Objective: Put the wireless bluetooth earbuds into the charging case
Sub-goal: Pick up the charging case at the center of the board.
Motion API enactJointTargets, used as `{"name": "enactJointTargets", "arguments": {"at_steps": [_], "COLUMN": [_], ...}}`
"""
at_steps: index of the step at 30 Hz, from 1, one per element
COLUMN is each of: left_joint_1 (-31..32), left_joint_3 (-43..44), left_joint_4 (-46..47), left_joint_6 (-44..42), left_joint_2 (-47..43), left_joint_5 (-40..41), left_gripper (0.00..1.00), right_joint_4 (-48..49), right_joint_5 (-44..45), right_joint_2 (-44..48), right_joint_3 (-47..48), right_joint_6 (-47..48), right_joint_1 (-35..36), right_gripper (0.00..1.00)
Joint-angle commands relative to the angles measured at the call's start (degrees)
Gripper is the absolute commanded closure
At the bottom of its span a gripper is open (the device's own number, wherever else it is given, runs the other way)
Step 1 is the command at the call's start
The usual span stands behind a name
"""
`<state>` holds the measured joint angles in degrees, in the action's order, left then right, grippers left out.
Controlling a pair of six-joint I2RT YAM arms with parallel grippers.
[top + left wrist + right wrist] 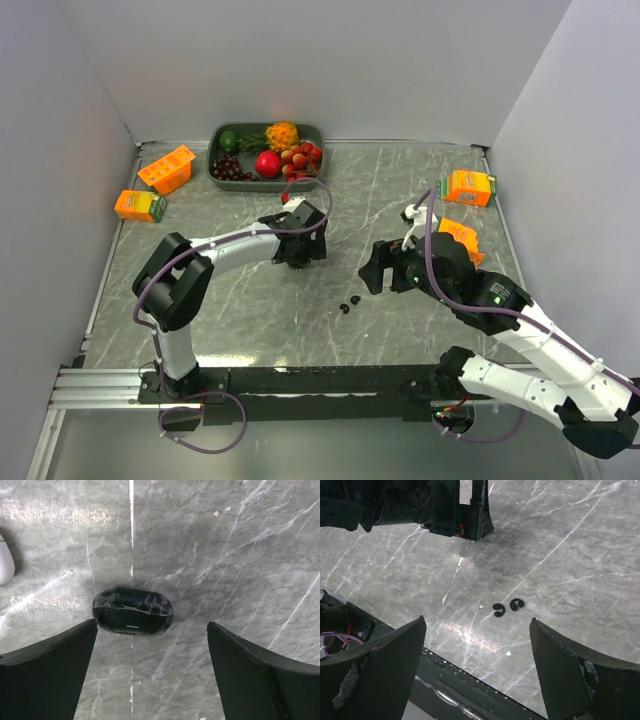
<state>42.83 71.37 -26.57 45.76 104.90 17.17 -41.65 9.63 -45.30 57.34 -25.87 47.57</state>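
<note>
Grey marble table (400, 200), carrying every item. Left gripper (300, 250): jaws spread wide, holding nothing, hanging over the table. Right gripper (378, 272): jaws also wide apart, empty, off the surface. Fruit tray (213, 160): well beyond the left gripper, at the far edge. Orange cartons (165, 168), four: two far out past the left gripper beside the tray, two behind the right gripper near the side wall. Charging case (132, 611): glossy black oval, on the table under the left gripper, between its fingers, touching neither. White rounded object (4, 560): past the left finger, partly cut off. Earbuds (499, 610), two, tiny, black: close together ahead of the right gripper, apart from the case.
</note>
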Motion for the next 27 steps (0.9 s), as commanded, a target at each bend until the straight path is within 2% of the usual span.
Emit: {"name": "enactJointTargets", "arguments": {"at_steps": [1,21,27], "left_joint_1": [0.2,0.1,0.1], "left_joint_3": [-0.1,1.9,2.1], "left_joint_4": [-0.5,-2.7,-2.9], "left_joint_6": [0.6,-1.7,-4.1], "left_joint_2": [-1.6,5.0,5.5], "left_joint_5": [1.0,2.4,2.7], "left_gripper": [0.04,0.01,0.05], "right_joint_4": [0.4,-0.5,-0.3], "right_joint_5": [0.2,0.4,0.4], "right_joint_2": [-0.1,1.1,1.4], "right_joint_3": [1.4,1.5,0.8], "right_joint_6": [-0.1,-0.5,-0.7], "right_joint_1": [-0.3,-0.3,-0.3], "right_gripper": [0.08,0.08,0.08]}}
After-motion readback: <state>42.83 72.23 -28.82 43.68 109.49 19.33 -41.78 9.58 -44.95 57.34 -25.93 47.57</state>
